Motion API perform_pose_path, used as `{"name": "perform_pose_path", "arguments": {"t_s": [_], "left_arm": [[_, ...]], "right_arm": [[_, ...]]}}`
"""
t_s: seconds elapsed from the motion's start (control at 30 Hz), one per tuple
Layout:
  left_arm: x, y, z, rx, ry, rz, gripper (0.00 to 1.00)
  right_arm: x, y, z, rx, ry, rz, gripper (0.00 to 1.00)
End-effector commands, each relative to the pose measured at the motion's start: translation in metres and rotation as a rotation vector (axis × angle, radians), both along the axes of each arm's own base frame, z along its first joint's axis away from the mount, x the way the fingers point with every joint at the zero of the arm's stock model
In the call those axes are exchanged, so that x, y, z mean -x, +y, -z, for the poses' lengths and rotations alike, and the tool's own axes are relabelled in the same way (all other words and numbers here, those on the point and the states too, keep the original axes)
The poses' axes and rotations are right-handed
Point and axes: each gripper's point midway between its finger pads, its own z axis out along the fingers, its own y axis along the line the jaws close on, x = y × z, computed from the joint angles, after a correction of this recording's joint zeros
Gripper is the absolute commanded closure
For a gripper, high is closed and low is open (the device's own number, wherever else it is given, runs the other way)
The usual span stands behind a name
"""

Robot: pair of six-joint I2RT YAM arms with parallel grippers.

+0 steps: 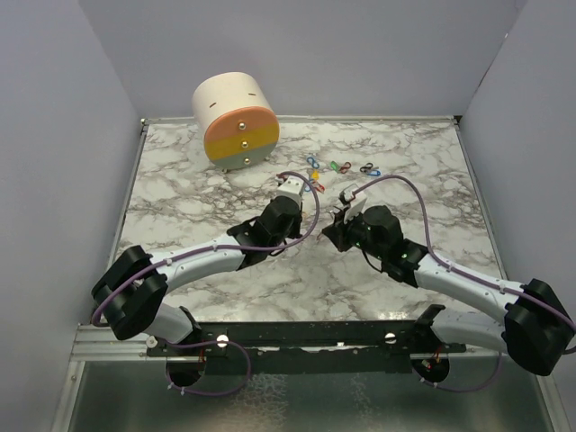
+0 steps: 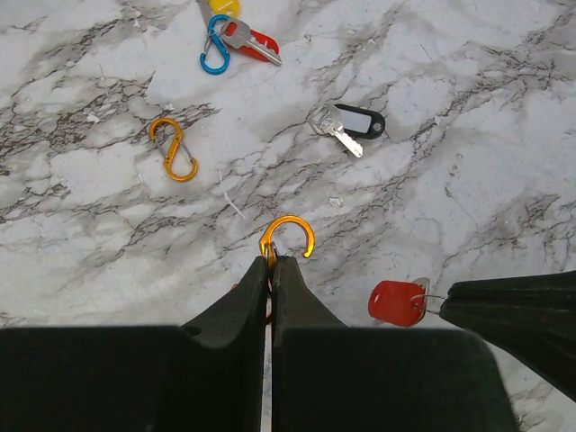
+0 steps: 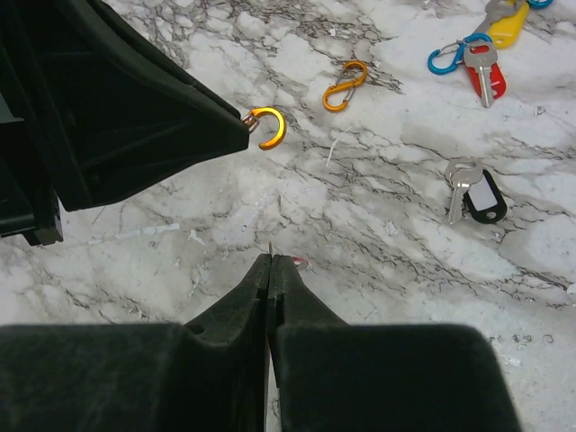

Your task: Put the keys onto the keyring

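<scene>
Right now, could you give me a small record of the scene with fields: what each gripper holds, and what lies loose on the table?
left gripper: shut on held orange clip, hook end past the fingertips
right gripper: shut on held red key, by its wire ring
held things: side by side, apart; key not yet on clip
loose on marble table: spare orange clip; black key; blue clip, second red key seemingly hooked on it; yellow key

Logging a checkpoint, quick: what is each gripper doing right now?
Left gripper: closed on the orange clip.
Right gripper: closed, holding the red key by its ring.
</scene>
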Motion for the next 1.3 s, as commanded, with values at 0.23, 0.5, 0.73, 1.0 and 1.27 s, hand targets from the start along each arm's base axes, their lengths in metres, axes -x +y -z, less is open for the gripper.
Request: {"name": "perform_pose_path", "arguments": {"t_s": [0.23, 0.5, 0.73, 1.0, 1.27], "left_arm": [[0.014, -0.033, -0.015, 0.048, -0.005, 0.09, 1.0], [0.02, -0.046, -0.019, 0.052, -0.011, 0.117, 1.0], [0.023, -0.052, -0.018, 0.046, -0.01, 0.132, 1.0], [0.025, -0.054, -0.02, 0.044, -0.014, 0.136, 1.0], [0.026, -0.055, -0.022, 0.043, -0.016, 0.139, 1.0]], "right_arm": [[-0.011, 0.01, -0.026, -0.028, -0.107, 0.035, 0.99], [-0.009, 0.012, -0.027, -0.027, -0.111, 0.029, 0.99], [-0.01, 0.011, -0.026, -0.02, -0.112, 0.038, 0.99], [-0.011, 0.008, -0.025, -0.015, -0.112, 0.056, 0.99], [-0.011, 0.006, -0.026, -0.014, -0.117, 0.066, 0.99]]}}
